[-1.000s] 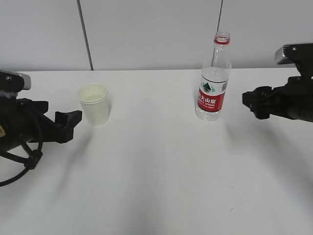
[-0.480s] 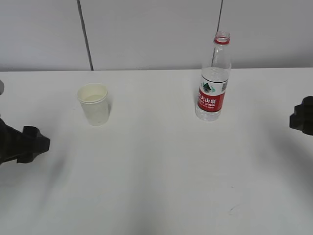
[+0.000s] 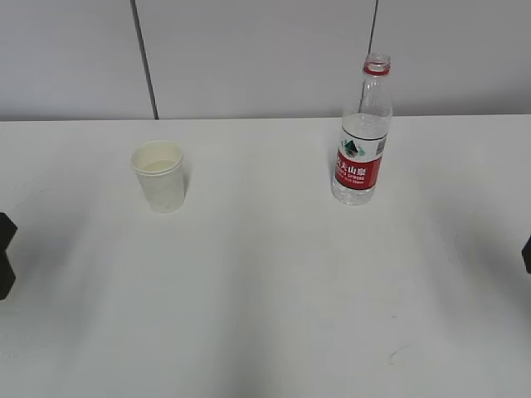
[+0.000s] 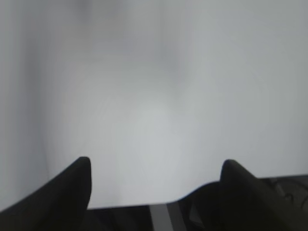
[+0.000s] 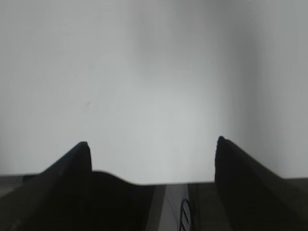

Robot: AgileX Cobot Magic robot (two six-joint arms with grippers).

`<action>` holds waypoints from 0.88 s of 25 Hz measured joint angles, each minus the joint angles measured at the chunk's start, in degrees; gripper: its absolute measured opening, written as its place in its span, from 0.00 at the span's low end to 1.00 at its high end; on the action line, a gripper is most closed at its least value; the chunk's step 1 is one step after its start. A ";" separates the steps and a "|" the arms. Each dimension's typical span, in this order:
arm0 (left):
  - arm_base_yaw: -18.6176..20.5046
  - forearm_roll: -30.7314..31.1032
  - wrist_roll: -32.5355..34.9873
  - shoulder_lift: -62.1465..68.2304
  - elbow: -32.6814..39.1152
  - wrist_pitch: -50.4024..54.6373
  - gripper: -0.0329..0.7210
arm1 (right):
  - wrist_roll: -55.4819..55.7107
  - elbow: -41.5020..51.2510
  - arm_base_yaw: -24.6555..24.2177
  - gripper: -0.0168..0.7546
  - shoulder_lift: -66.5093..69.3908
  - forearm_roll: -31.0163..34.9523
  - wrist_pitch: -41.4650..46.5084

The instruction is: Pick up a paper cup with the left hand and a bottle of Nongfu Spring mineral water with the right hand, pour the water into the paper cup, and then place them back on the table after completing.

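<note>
A white paper cup (image 3: 160, 176) stands upright on the white table (image 3: 265, 282) at the left. An uncapped clear bottle (image 3: 362, 137) with a red label stands upright at the right; clear water shows inside it. My left gripper (image 4: 155, 168) is open and empty over bare table; only a black tip (image 3: 5, 253) shows at the exterior view's left edge. My right gripper (image 5: 153, 151) is open and empty over bare table; only a sliver (image 3: 528, 253) shows at the right edge. Both are far from cup and bottle.
A grey panelled wall (image 3: 249, 58) rises behind the table's far edge. The table's front edge shows at the bottom of both wrist views.
Both arms have drawn back outward, the left to the left edge and the right to the right edge, almost out of the exterior view. Cup and bottle have not moved.
</note>
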 joint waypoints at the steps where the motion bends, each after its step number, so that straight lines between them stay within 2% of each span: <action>1: 0.00 0.12 -0.05 0.00 -1.45 3.51 0.71 | -0.75 -0.89 0.00 0.79 0.00 0.29 2.15; 4: 0.00 2.02 -0.05 -0.05 -6.21 8.26 0.71 | -1.79 -3.15 0.00 0.78 -0.23 0.19 3.97; 8: 0.00 4.08 -0.05 -0.87 -9.40 8.78 0.71 | -2.04 -3.40 0.00 0.78 -1.80 0.31 4.42; 16: 0.00 3.77 -0.05 -5.52 -9.54 9.33 0.71 | -3.57 -3.40 0.00 0.78 -5.86 0.15 4.83; 22: 0.00 3.02 0.37 -19.03 -7.95 10.05 0.71 | -5.86 -3.40 0.00 0.78 -16.69 1.93 5.43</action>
